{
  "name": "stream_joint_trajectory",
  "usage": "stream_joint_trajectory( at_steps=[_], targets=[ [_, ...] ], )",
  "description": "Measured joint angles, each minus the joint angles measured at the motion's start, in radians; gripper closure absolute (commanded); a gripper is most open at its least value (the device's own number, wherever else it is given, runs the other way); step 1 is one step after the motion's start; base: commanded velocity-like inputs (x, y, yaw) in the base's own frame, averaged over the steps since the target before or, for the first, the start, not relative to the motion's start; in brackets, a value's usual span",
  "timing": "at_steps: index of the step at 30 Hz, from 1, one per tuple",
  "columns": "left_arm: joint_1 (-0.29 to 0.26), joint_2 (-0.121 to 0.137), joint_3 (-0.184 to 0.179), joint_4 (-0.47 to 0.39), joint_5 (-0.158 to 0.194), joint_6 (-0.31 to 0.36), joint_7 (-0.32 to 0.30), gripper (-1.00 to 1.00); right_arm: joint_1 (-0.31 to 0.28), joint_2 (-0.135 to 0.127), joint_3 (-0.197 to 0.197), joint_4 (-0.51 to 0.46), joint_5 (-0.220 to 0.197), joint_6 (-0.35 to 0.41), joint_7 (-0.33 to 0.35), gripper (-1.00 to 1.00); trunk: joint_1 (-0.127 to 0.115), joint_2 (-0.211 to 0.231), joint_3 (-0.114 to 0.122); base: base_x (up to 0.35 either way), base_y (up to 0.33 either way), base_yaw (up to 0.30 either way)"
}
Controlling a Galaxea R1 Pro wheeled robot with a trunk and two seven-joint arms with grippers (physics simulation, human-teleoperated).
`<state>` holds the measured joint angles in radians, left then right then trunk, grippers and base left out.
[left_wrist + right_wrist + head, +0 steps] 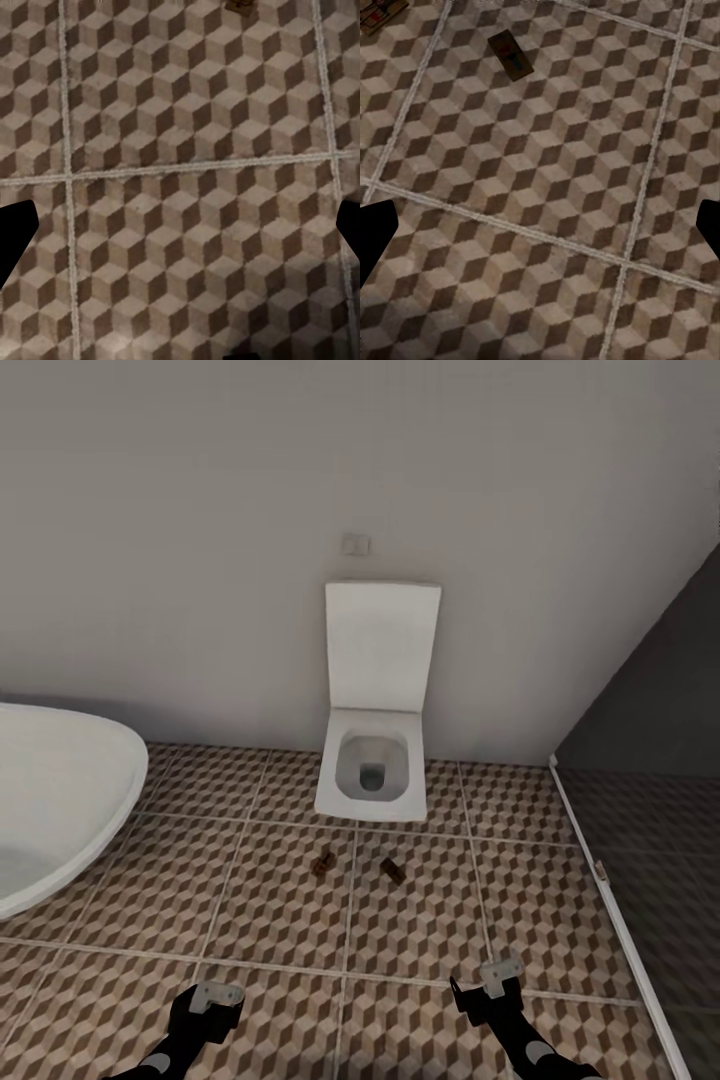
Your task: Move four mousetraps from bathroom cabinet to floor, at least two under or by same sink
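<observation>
Both jaws spread empty, two mousetraps [323,865] [392,871] on bathroom floor [270,920]

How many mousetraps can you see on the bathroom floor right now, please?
2: one mousetrap and a second mousetrap lie side by side, apart, on the tiles in front of the toilet. Others may be out of view.

Matt cube-printed tile floor [270,920], two brown wooden mousetraps [392,871], smooth glossy white ceramic toilet [372,760] and tub [60,800]
</observation>
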<state>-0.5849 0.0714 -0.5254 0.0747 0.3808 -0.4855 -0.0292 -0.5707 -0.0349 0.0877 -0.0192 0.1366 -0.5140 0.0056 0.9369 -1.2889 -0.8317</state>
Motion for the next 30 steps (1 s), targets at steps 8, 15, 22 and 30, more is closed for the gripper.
stream_joint_trajectory(
  at_steps=[8,15,22,30],
  targets=[
    [0.000,-0.001,0.000,0.001,0.000,0.001,0.000,-1.00,0.001,0.000,0.000,0.000,0.000,0.000,0.000,-1.00,-0.031,0.056,0.037,0.000,0.000,0.000],
    [0.001,-0.002,0.000,0.002,0.000,0.002,0.000,-1.00,0.001,0.000,0.000,0.000,0.000,0.000,0.000,-1.00,-0.058,0.105,0.070,0.000,0.000,0.000],
    [0.001,-0.003,0.000,0.002,0.000,0.002,0.000,-1.00,0.001,0.000,0.000,0.000,0.000,0.000,0.000,-1.00,-0.084,0.154,0.104,0.000,0.000,0.000],
    [0.001,-0.003,0.000,0.002,0.000,0.003,0.000,-1.00,0.002,-0.001,0.000,0.000,0.000,0.000,0.000,-1.00,-0.115,0.210,0.142,0.000,0.000,0.000]
  ],
)
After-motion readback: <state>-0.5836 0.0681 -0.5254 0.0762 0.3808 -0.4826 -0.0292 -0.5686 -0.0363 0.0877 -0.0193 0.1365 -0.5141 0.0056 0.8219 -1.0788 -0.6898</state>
